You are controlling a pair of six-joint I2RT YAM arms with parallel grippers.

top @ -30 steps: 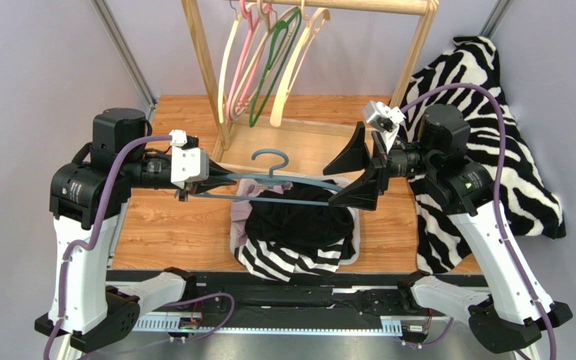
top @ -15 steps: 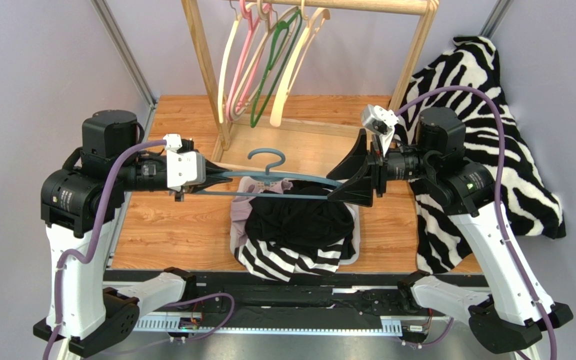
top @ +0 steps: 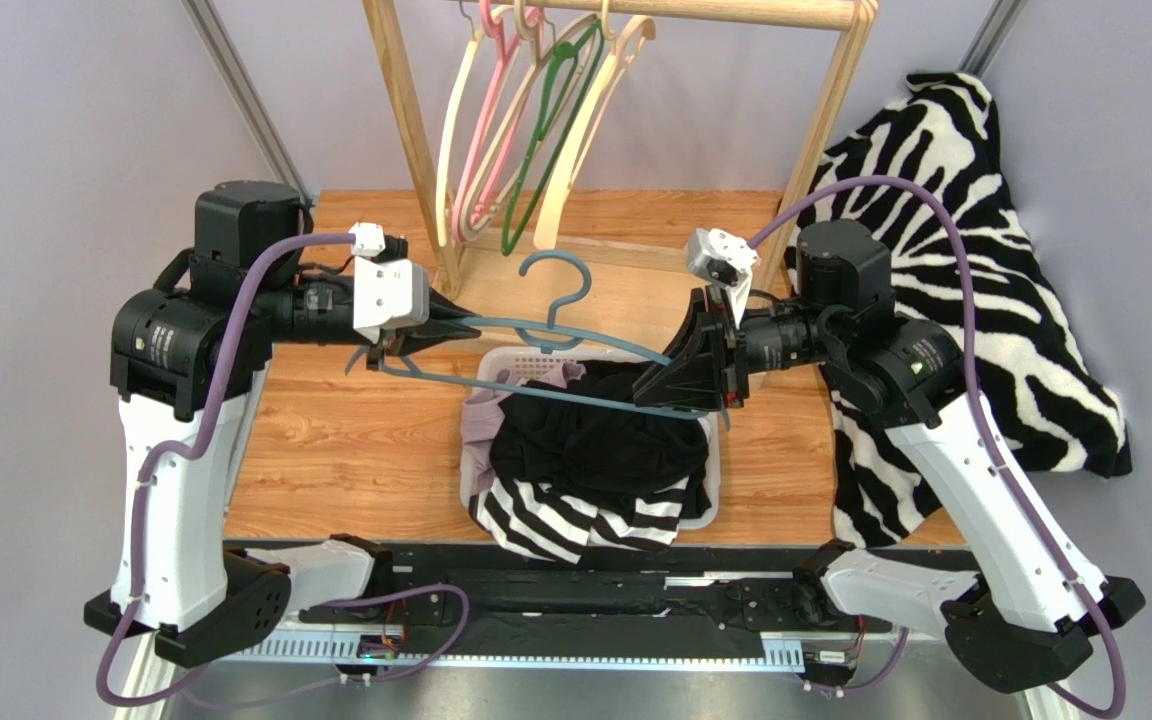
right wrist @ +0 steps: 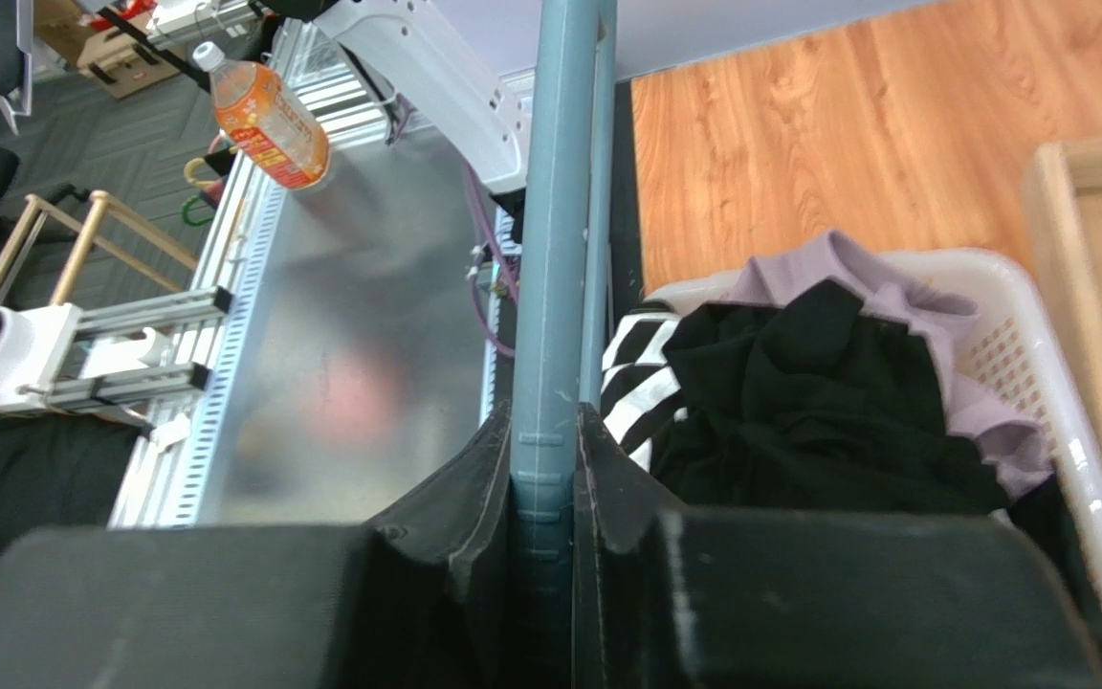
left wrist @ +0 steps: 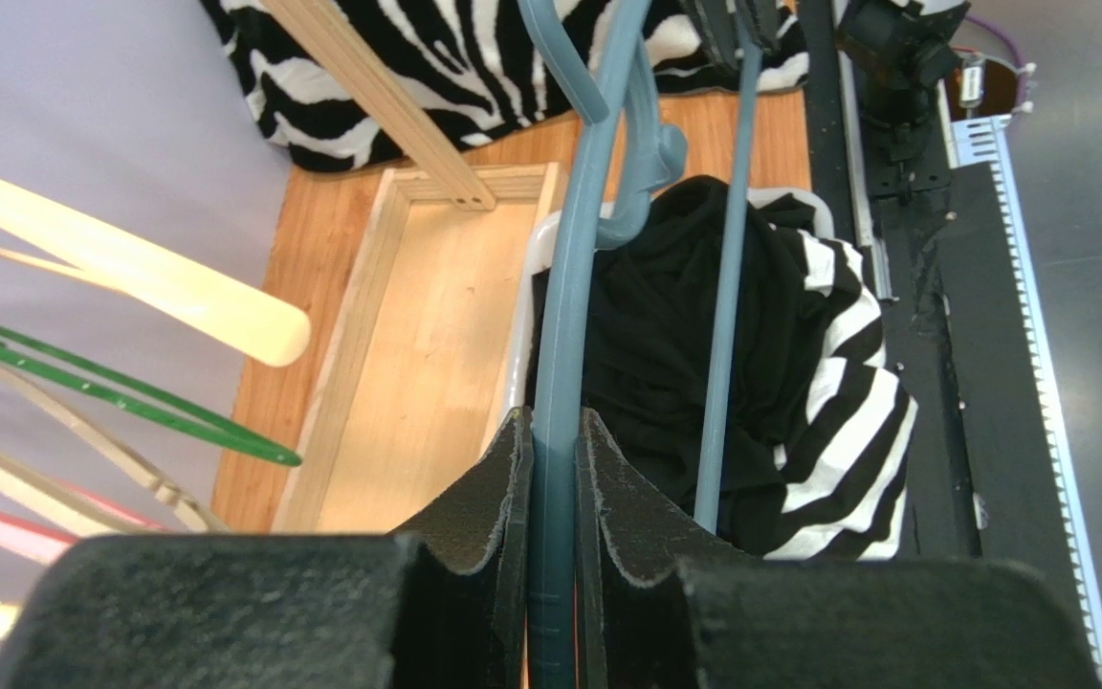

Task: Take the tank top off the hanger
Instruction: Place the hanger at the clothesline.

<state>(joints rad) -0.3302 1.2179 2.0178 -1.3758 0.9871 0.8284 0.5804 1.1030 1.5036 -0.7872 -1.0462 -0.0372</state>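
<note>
Left claw (left wrist: 554, 438) and right claw (right wrist: 544, 431) each pinch the blue hanger (left wrist: 566, 316); long axis runs left-right mid-frame, hook pointing up-frame.

hanger (top: 548, 330): blue-grey, bare, tilted, aloft | tank top (top: 597, 443): black, crumpled in basket (top: 516, 366)

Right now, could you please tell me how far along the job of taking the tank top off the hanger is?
Done, it seems: the blue-grey plastic hanger is bare, and a black garment, likely the tank top, lies in the white plastic basket. In hand: the left gripper and right gripper each clamp one end of the hanger above the basket. Left: probably only putting the hanger away.
</note>
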